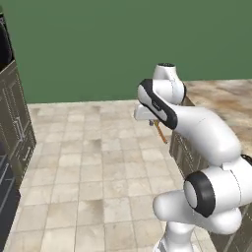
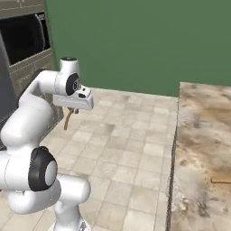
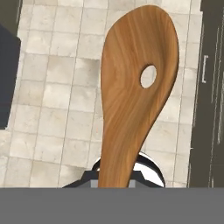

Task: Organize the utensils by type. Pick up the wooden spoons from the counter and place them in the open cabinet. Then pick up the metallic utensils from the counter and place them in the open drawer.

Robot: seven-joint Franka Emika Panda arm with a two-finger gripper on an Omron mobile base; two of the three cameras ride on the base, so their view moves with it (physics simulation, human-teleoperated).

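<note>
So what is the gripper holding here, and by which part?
The gripper is shut on an orange-brown wooden spoon with a hole in its bowl, gripped at the neck, bowl pointing away over the tiled floor.

White arm: rises from the lower right, dark joints, reaching left over the tiled floor [image 1: 88,167]. Claw [image 1: 156,123]: partly hidden beneath the white hand; finger spacing cannot be judged. Wooden spoon [image 1: 161,132]: a thin orange-brown length is seen hanging below the hand, slanting down and right. Desk [image 1: 224,98]: marbled brown top at right, tan cupboard fronts [image 1: 189,155] below. Green wall [image 1: 98,44] behind. Dark appliance [image 1: 12,138] at the left edge.
</note>
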